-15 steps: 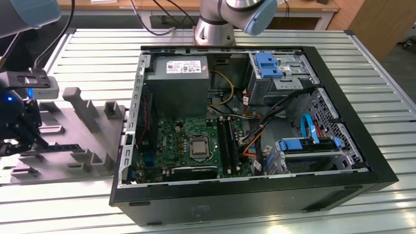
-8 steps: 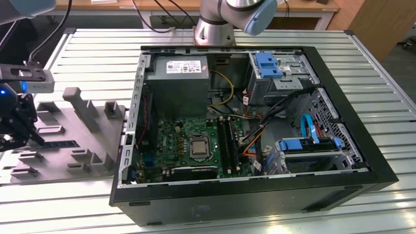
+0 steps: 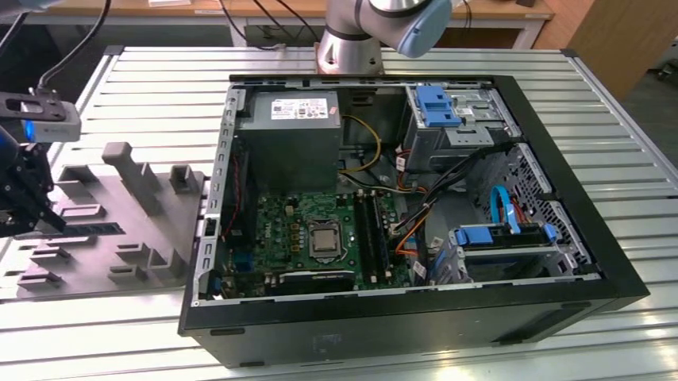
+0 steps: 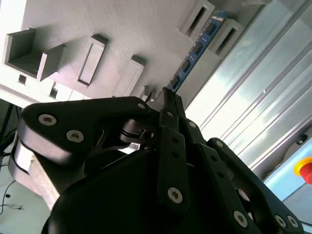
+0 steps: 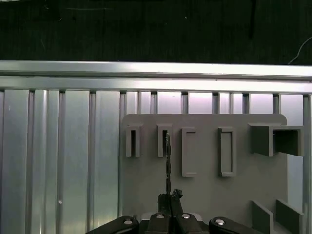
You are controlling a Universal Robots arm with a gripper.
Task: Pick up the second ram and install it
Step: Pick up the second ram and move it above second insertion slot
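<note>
Gripper [image 5: 169, 197] is clenched on the near end of the ram [image 4: 195, 51]. In both wrist views the fingertips pinch together on either side of the board.

The ram is held on edge above the grey fixture [image 5: 204, 190] and runs straight out from the fingertips. Its far end hangs free. Raised slot blocks [image 5: 225, 151] stand below it, with box-shaped pockets [image 5: 273, 141] further off to the side.

The fixture lies flat on the ribbed aluminium table [image 5: 73, 146]. The table's rail edge is beyond the ram's far end.

In the exterior view the open PC case [image 3: 424, 317] sits past the fixture, well apart from the gripper. Inside it:
- motherboard [image 3: 286, 230] with long black slots [image 3: 369, 230]
- power supply [image 3: 288, 135]
- blue drive brackets [image 3: 434, 107]
- loose cables [image 3: 424, 214]

The ram is a thin blue board with dark chips in a row along its face. In the first wrist view it is edge-on, a thin dark line.
</note>
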